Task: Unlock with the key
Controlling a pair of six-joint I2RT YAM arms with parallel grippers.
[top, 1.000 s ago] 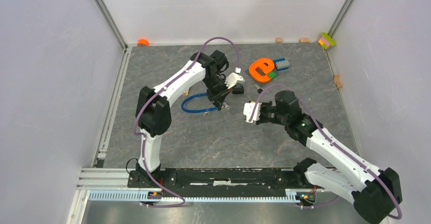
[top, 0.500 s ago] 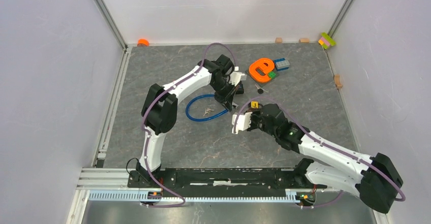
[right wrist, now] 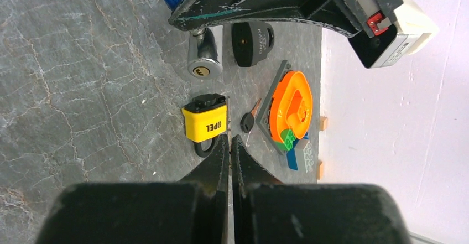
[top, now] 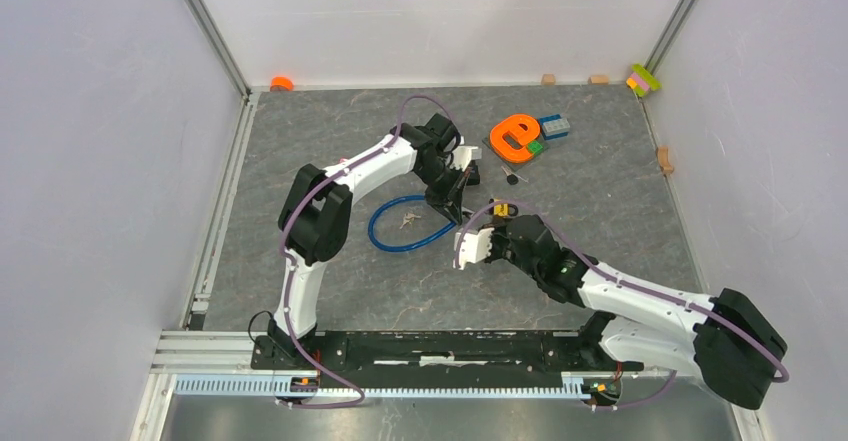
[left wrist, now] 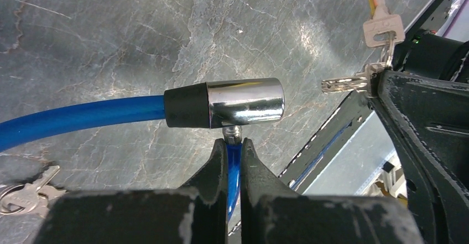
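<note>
The right gripper is clenched, its fingers pressed together on the key. In the left wrist view the key is seen sticking out sideways from the fingertip. A second key on the same ring stands up above it. The key's tip is aimed at the open end of the chrome lock head. It is held near that end but apart from it, with a gap of grey table between the two.

The left gripper is likewise closed, pinched on the blue cable just under the lock head where the cable enters the short stem. The lock head is held level, and its black collar joins the other run of cable on the far side from the key. In the right wrist view its keyhole face is turned toward the right gripper.

A small bunch of spare keys is seen lying on the table inside the cable loop. Beyond the lock head a yellow padlock and a black padlock are found. A black-headed key lies beside the yellow one. Further out an orange letter piece is set on a grey plate, with green and blue bricks against it.
</note>
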